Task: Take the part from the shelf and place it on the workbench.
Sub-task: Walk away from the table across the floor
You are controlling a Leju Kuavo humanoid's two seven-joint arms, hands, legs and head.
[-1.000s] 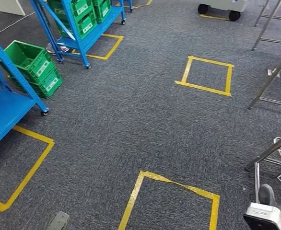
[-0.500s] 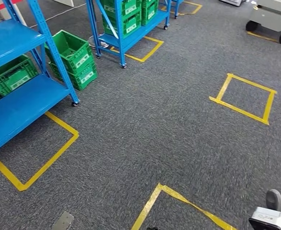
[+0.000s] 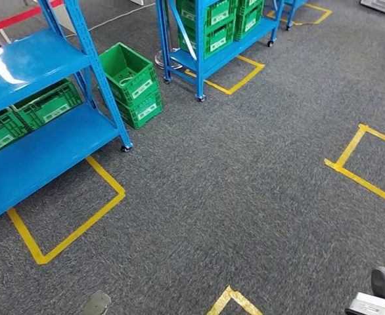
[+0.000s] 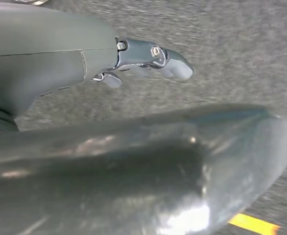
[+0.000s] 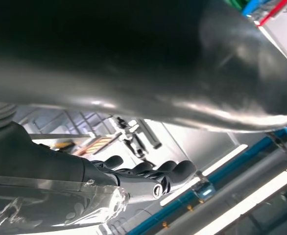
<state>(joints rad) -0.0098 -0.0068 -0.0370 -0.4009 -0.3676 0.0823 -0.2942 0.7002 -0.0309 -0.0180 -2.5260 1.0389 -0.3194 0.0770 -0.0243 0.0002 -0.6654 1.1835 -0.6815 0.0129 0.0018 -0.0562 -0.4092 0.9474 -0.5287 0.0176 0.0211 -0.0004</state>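
Carpet point(image 3: 220, 170), grey speckled pile, yellow tape squares point(image 3: 66, 216); blue steel shelf point(image 3: 37, 141) at left holding ribbed green plastic crates point(image 3: 49, 105), part itself not discernible; left wrist: left hand point(image 4: 149, 56) glossy grey, fingers straight, holding nothing; right wrist: right hand point(image 5: 149, 178) dark fingers loosely curled, nothing held.
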